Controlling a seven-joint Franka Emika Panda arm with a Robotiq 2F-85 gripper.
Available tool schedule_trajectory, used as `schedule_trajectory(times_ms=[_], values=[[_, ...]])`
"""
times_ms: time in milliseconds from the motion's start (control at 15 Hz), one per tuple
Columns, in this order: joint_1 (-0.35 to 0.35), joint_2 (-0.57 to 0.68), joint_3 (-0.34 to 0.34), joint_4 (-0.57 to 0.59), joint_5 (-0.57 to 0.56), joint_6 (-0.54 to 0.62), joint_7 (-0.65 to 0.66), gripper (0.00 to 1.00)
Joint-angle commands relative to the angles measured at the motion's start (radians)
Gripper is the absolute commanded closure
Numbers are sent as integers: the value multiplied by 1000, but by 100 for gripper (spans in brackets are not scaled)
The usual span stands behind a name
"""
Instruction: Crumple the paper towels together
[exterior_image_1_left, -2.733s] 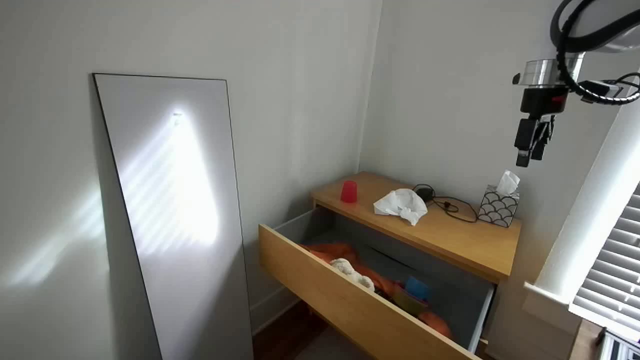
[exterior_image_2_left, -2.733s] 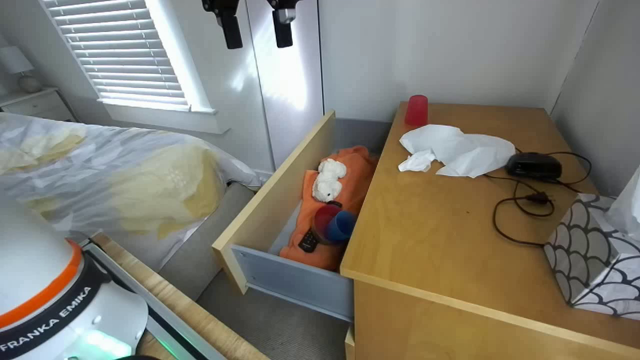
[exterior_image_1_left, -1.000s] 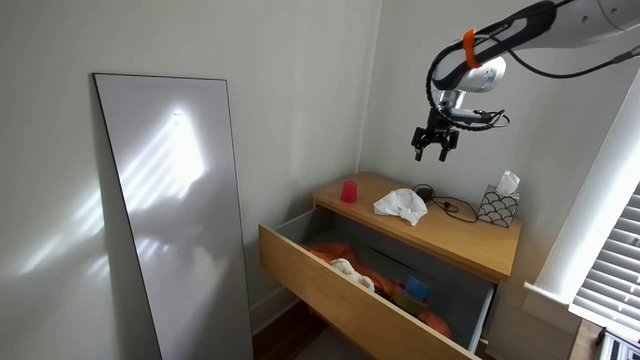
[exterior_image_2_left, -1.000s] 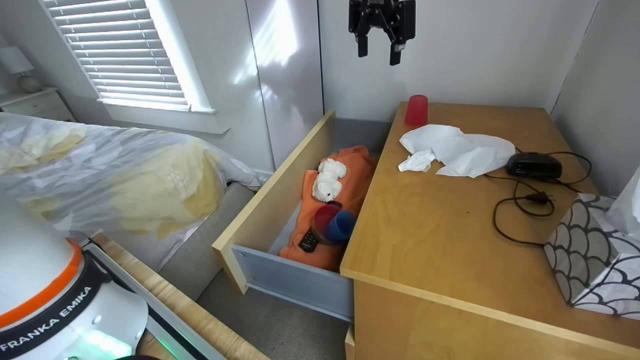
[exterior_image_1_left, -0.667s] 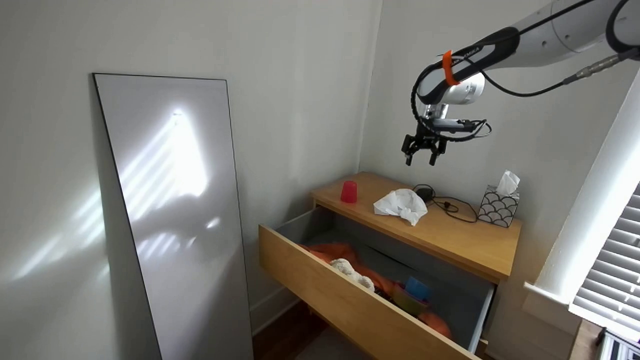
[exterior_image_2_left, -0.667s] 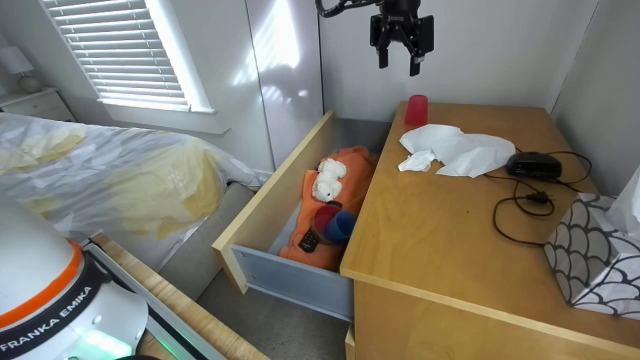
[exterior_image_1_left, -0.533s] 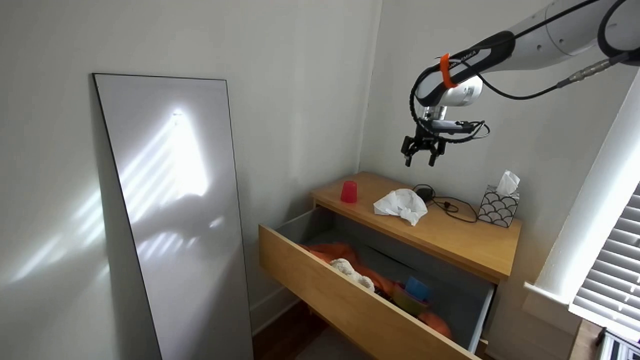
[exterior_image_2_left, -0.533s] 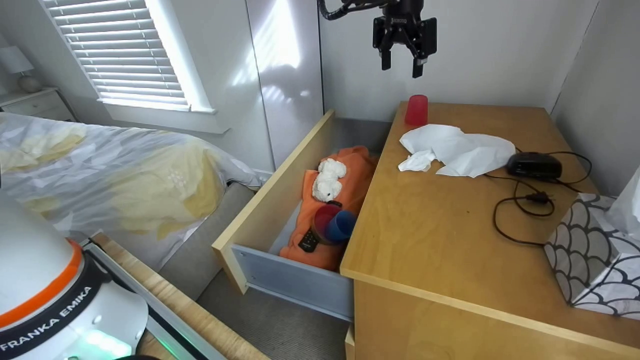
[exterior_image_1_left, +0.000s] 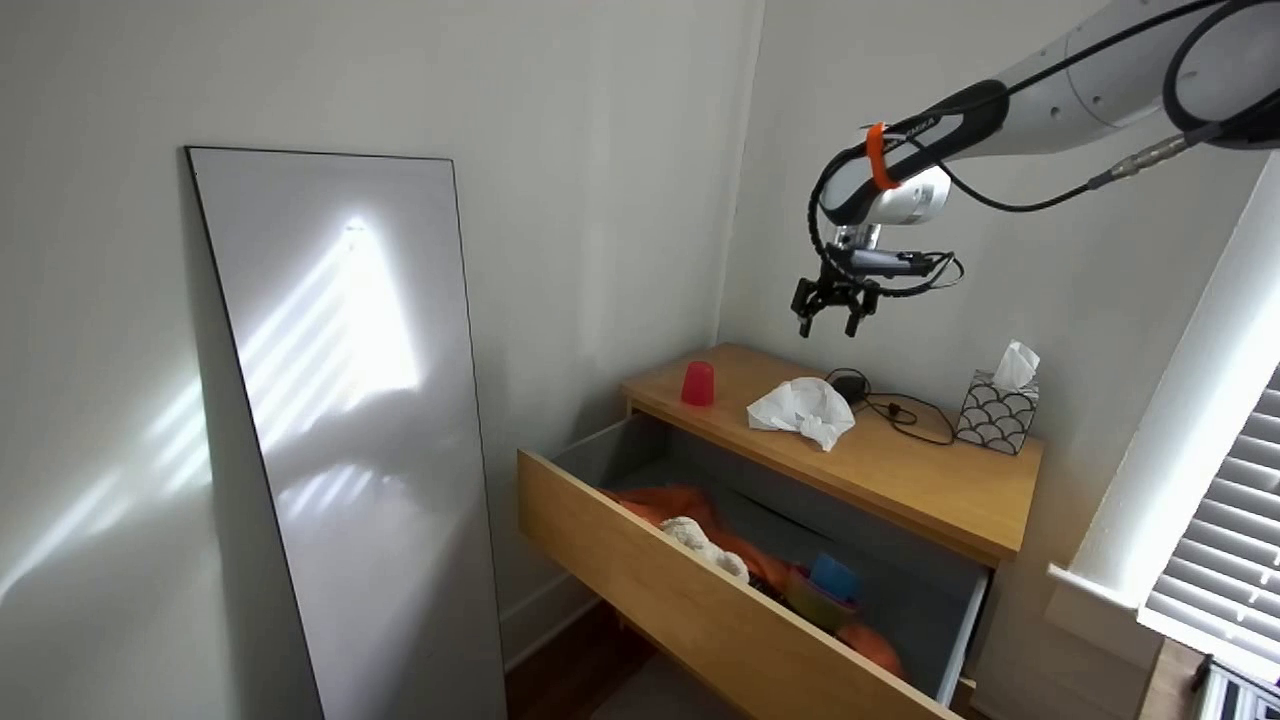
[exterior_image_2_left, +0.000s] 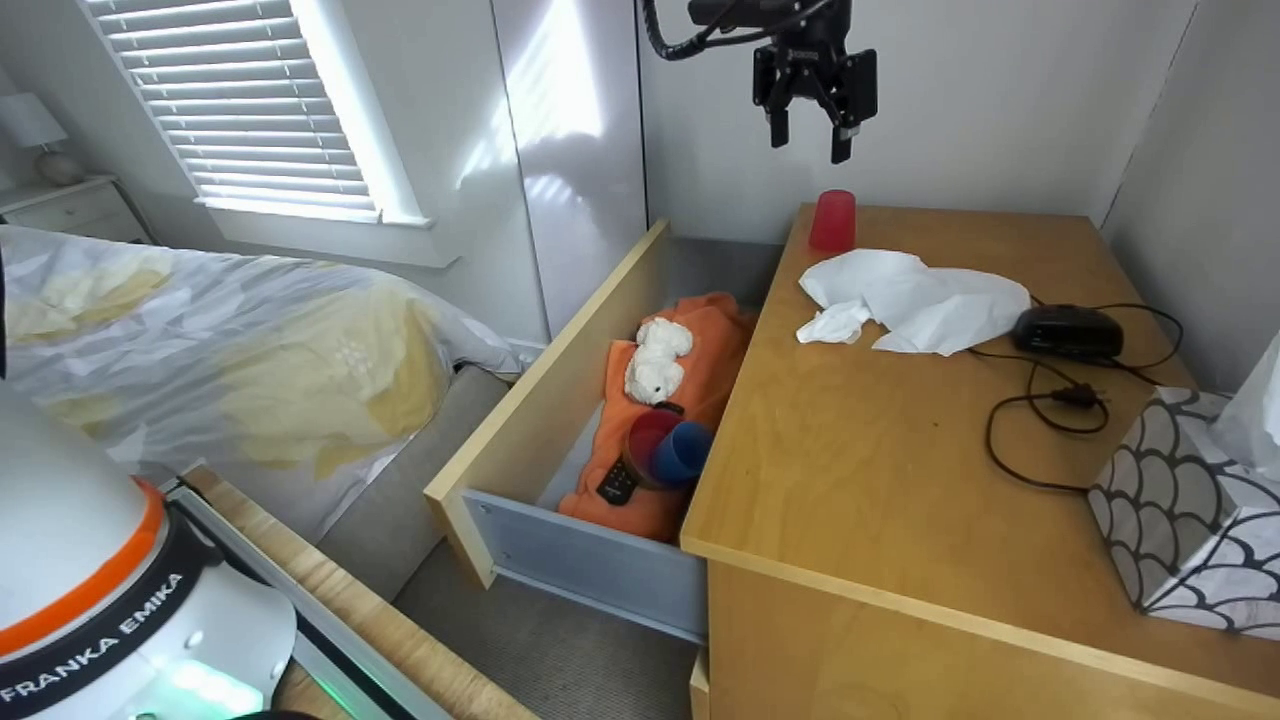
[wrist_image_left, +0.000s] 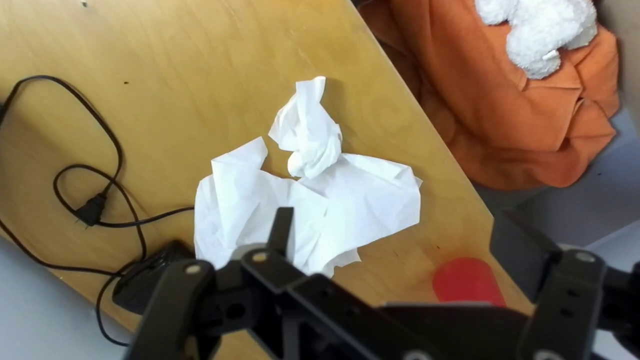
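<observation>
I have my gripper (exterior_image_2_left: 810, 141) hanging over the dresser top (exterior_image_2_left: 860, 490), fingers spread wide with nothing between them. The paper towels (exterior_image_2_left: 930, 305) lie below, close to the front edge above the open drawer (exterior_image_2_left: 590, 560), between the red cup (exterior_image_2_left: 833, 222) near a front corner and the tissue box (exterior_image_1_left: 998, 415) by the opposite short edge. A twisted wad (wrist_image_left: 312, 142) overlaps a broad sheet (wrist_image_left: 370, 200), so I take this as the approach, the gathering not yet begun. In the wrist view a finger shows across the front edge — so my aim looks off, and I'd shift toward the back edge and away from the cup's corner until the fingers straddle wad and sheet. Then I'd ease the tips lightly to the surface and close slowly; thin paper should slide and bunch rather than push back. The black cord (wrist_image_left: 120, 150) meets the sheet on its back-edge side — I'd keep it outside the fingers.
</observation>
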Motion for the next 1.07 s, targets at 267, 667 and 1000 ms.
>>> schedule_trajectory(times_ms=[267,667,1000], values=[[-53,269,49,194,59,126,5,0],[-86,473,54,389,74,144,45,0],[-109,620,50,549,72,147,94,0]])
